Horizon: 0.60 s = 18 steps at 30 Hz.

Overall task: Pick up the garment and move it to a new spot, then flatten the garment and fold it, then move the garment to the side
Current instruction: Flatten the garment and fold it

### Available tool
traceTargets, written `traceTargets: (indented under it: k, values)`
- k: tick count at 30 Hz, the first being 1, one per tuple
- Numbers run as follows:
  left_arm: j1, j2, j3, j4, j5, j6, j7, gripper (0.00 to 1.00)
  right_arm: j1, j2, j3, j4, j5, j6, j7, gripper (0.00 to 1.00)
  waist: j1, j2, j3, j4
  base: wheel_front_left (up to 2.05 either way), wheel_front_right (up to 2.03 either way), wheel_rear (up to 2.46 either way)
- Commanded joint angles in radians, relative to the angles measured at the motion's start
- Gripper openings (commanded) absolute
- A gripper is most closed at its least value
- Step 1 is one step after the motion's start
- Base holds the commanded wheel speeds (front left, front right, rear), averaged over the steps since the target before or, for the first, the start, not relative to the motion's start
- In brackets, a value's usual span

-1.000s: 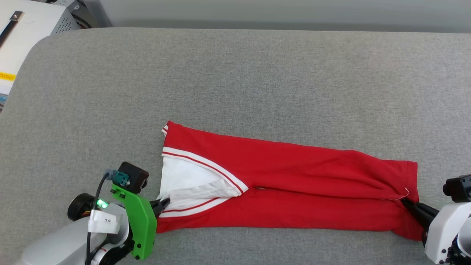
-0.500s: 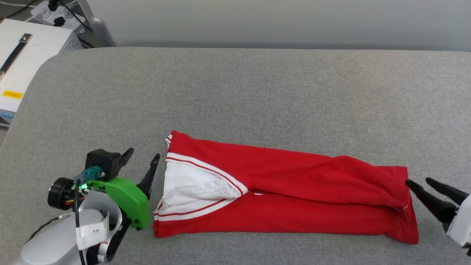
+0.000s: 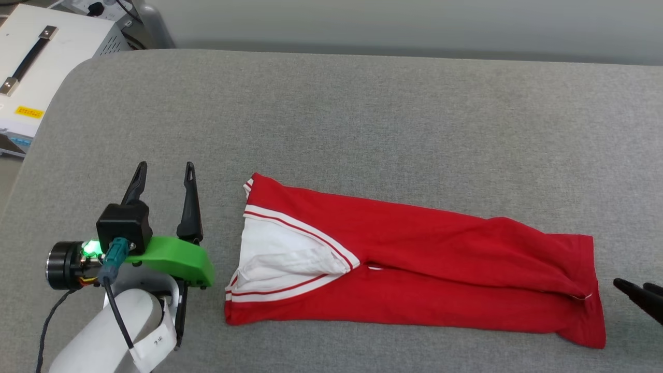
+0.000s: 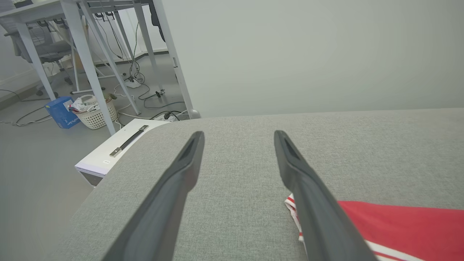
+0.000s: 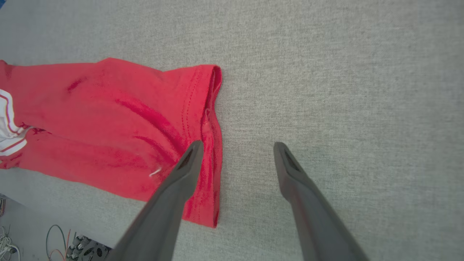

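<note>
Two sets of jaws spread wide, garment [image 3: 414, 259] folded lengthwise.
Left gripper [image 3: 166, 166] beside its white-sleeved end, right gripper [image 3: 631, 285] beside its hem, neither gripping it.

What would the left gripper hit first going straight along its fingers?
Way looks free: the left gripper points across the grey padded surface toward the wall, garment off to its right. Held well above the table; would clear it.
</note>
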Motion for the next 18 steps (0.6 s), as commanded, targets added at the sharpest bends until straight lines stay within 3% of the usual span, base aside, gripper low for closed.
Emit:
traceTargets:
  k: [1,7,18]
  values:
    - [0.036,-0.026,0.036,-0.009,0.041,-0.004,-0.006,1.00,-0.027,0.023,0.014,0.014,-0.015,-0.001,0.013,1.00,0.0001,-0.0001,0.012,0.013,0.00,0.00,0.00]
    - [0.133,-0.134,0.175,-0.030,0.189,-0.057,-0.006,1.00,-0.084,0.113,0.064,0.091,-0.039,-0.001,0.042,1.00,0.0001,-0.0001,0.031,0.041,0.00,0.00,0.00]
    - [0.212,-0.302,0.285,-0.007,0.362,-0.190,-0.006,1.00,-0.135,0.202,0.174,0.168,-0.043,-0.001,0.044,1.00,0.0001,-0.0001,0.044,0.062,0.00,0.00,0.00]
